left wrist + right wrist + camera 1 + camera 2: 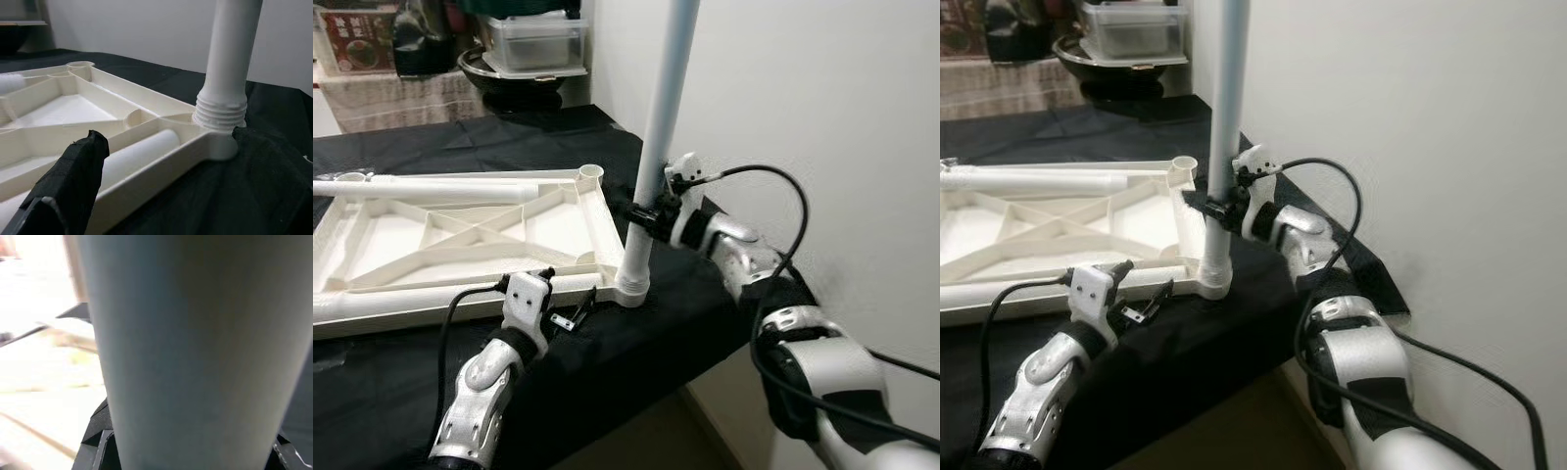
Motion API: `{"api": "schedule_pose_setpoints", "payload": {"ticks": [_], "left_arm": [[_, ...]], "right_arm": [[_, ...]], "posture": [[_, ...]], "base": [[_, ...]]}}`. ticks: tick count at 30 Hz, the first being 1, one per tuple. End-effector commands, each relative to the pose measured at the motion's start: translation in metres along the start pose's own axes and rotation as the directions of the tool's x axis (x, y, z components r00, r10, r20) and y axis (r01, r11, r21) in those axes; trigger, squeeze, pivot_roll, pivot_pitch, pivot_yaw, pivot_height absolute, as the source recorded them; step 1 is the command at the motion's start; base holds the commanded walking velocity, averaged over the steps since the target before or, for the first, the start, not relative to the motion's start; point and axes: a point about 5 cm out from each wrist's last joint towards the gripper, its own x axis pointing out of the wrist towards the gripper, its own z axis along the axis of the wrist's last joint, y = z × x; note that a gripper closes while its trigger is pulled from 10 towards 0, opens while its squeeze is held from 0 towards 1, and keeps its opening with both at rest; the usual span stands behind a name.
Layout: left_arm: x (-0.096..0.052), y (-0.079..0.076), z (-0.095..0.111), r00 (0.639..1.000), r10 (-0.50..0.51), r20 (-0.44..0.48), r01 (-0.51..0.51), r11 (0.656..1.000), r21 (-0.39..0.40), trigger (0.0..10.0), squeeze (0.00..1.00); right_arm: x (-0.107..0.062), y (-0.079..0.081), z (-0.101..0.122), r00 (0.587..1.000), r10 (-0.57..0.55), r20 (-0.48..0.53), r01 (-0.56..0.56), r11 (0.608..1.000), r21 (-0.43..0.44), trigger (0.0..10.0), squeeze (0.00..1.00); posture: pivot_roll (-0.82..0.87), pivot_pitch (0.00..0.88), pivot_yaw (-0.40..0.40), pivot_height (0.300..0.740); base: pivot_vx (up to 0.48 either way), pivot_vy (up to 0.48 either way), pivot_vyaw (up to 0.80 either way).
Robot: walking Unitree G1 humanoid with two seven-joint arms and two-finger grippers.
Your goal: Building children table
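Right gripper (646,213) clenched on upright white leg (661,127), standing in near right corner socket of upside-down white tabletop (460,235) on black cloth (607,343). Left gripper (576,311) open, holding nothing, just near the tabletop's near edge. 1 more leg (431,188) lying across far side.

The smooth matt plastic tabletop (460,235) and ridged-threaded leg (656,147) lie on a soft, matt black cloth (685,304).
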Motion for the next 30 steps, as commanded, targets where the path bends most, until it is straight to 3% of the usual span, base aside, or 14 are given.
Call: {"api": "schedule_pose_setpoints", "payload": {"ticks": [1, 2, 3, 5, 11, 12, 13, 14, 15, 16, 18, 19, 24, 30], "left_arm": [[-0.002, 0.0, 0.0, 1.0, -0.008, -0.008, 0.008, 1.0, 0.0, 10.0, 0.0], [-0.002, 0.0, -0.001, 1.0, -0.006, -0.01, 0.006, 1.0, 0.0, 10.0, 0.0], [-0.002, 0.0, -0.001, 1.0, -0.006, -0.01, 0.006, 1.0, 0.0, 10.0, 0.0], [-0.002, 0.0, -0.001, 1.0, -0.004, -0.011, 0.004, 1.0, 0.0, 10.0, 0.0], [-0.001, 0.0, -0.001, 1.0, -0.007, -0.011, 0.007, 1.0, 0.0, 10.0, 0.0], [0.0, 0.0, -0.001, 1.0, -0.009, -0.011, 0.009, 1.0, 0.001, 10.0, 0.0], [0.0, 0.0, -0.001, 1.0, -0.009, -0.011, 0.009, 1.0, 0.001, 10.0, 0.0], [0.001, 0.0, -0.001, 1.0, -0.011, -0.011, 0.011, 1.0, 0.001, 10.0, 0.0], [0.001, 0.0, -0.001, 1.0, -0.011, -0.011, 0.011, 1.0, 0.001, 10.0, 0.0], [0.002, 0.0, -0.001, 1.0, -0.012, -0.01, 0.012, 1.0, 0.001, 10.0, 0.0], [0.003, 0.0, -0.001, 1.0, -0.013, -0.008, 0.013, 1.0, 0.0, 10.0, 0.0], [0.003, 0.0, -0.001, 1.0, -0.014, -0.008, 0.014, 1.0, -0.001, 10.0, 0.0], [0.003, -0.001, -0.001, 1.0, -0.016, -0.009, 0.016, 1.0, -0.001, 10.0, 0.0], [0.004, -0.001, -0.002, 1.0, -0.018, -0.01, 0.018, 1.0, 0.001, 10.0, 0.0]], "right_arm": [[-0.015, -0.017, -0.04, 0.962, -0.208, -0.176, 0.223, 0.973, 0.067, 0.0, 0.0], [-0.021, -0.024, -0.05, 0.916, -0.355, -0.188, 0.373, 0.925, 0.074, 0.0, 0.0], [-0.021, -0.024, -0.05, 0.916, -0.355, -0.188, 0.373, 0.925, 0.074, 0.0, 0.0], [-0.031, -0.023, -0.068, 0.815, -0.54, -0.21, 0.567, 0.817, 0.104, 0.0, 0.0], [-0.029, -0.007, -0.068, 0.798, -0.568, -0.201, 0.594, 0.798, 0.104, 0.0, 0.0], [-0.022, 0.004, -0.059, 0.833, -0.528, -0.163, 0.547, 0.831, 0.1, 10.0, 0.0], [-0.022, 0.004, -0.059, 0.833, -0.528, -0.163, 0.547, 0.831, 0.1, 10.0, 0.0], [-0.017, 0.011, -0.046, 0.857, -0.506, -0.097, 0.514, 0.852, 0.101, 10.0, 0.51], [-0.017, 0.011, -0.046, 0.857, -0.506, -0.097, 0.514, 0.852, 0.101, 10.0, 0.51], [-0.014, 0.014, -0.036, 0.872, -0.487, -0.053, 0.49, 0.864, 0.118, 10.0, 1.0], [-0.011, 0.011, -0.018, 0.898, -0.44, 0.013, 0.437, 0.894, 0.102, 10.0, 1.0], [-0.009, 0.005, -0.001, 0.922, -0.38, 0.072, 0.372, 0.923, 0.098, 10.0, 0.0], [-0.008, -0.004, 0.021, 0.946, -0.29, 0.143, 0.274, 0.954, 0.121, 10.0, 0.0], [-0.016, 0.0, 0.046, 0.977, 0.154, 0.145, -0.157, 0.988, 0.009, 10.0, 0.0]], "posture": [[0.06, 0.0, -0.119, 0.74], [0.06, 0.0, -0.119, 0.74], [0.06, 0.0, -0.119, 0.74], [0.05, 0.0, -0.108, 0.74], [0.04, 0.0, -0.101, 0.74], [0.04, 0.0, -0.097, 0.74], [0.04, 0.0, -0.097, 0.74], [0.03, 0.0, -0.097, 0.74], [0.03, 0.0, -0.097, 0.74], [0.03, 0.0, -0.098, 0.74], [0.03, 0.0, -0.098, 0.74], [0.03, 0.0, -0.096, 0.74], [0.02, 0.0, -0.097, 0.74], [0.02, 0.0, -0.104, 0.74]], "base": [[0.0, 0.0, 0.0], [0.0, 0.0, 0.0], [0.0, 0.0, 0.0], [0.0, 0.0, 0.0], [0.0, 0.0, 0.0], [0.0, 0.0, 0.0], [0.0, 0.0, 0.0], [0.0, 0.0, 0.0], [0.0, 0.0, 0.0], [0.0, 0.0, 0.0], [0.0, 0.0, 0.0], [0.0, 0.0, 0.0], [0.0, 0.0, 0.0], [0.0, 0.0, 0.0]]}}
